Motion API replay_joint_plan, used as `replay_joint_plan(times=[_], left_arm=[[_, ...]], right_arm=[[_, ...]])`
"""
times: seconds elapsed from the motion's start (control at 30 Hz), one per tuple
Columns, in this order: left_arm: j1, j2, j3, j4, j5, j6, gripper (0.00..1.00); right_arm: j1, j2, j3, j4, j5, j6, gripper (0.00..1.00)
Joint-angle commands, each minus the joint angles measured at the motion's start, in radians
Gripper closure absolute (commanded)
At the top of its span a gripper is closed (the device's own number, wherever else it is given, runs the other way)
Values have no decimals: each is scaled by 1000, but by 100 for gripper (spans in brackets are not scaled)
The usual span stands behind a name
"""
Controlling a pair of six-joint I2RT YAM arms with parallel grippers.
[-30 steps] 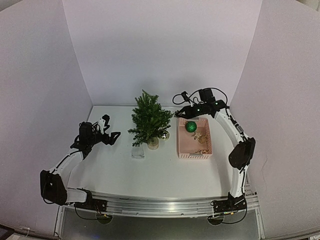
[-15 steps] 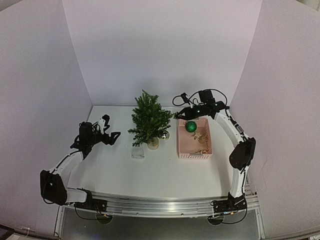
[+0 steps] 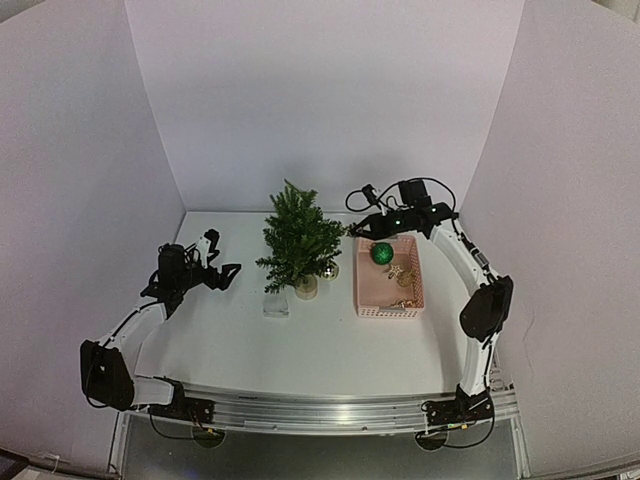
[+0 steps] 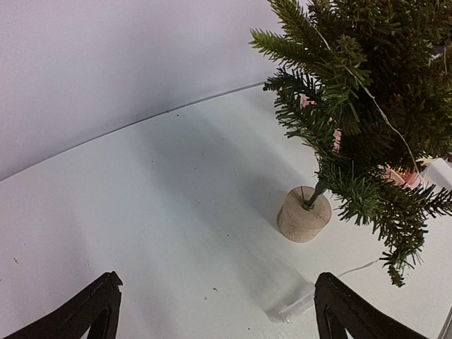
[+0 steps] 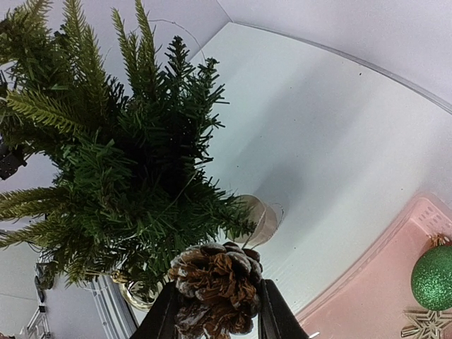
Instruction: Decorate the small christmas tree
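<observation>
The small christmas tree [image 3: 298, 240] stands mid-table on its pale tan round base [image 3: 306, 287]. It also shows in the left wrist view [image 4: 367, 106] with its base [image 4: 304, 214], and in the right wrist view [image 5: 106, 155]. My right gripper [image 5: 215, 311] is shut on a frosted brown pine cone [image 5: 215, 286], held right beside the tree's lower branches; in the top view it [image 3: 358, 230] sits at the tree's right side. My left gripper [image 3: 232, 272] is open and empty, left of the tree, and its fingertips [image 4: 99, 307] show wide apart.
A pink basket [image 3: 388, 277] right of the tree holds a green glitter ball [image 3: 382, 253] and gold ornaments [image 3: 401, 273]. A gold ball [image 3: 329, 270] hangs low on the tree. A clear plastic box [image 3: 276, 305] with a thin wire lies in front of the base.
</observation>
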Motion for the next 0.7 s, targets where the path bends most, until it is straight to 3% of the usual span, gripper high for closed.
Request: replay_joint_plan(times=[0.0,0.67], left_arm=[[5,-22,19,32,3,-4,5],[5,-16,22,30,11,-2,5]], right_arm=[[-1,-80,-27,29,-19,-10,74],[-27,-73,19,75,7,43,76]])
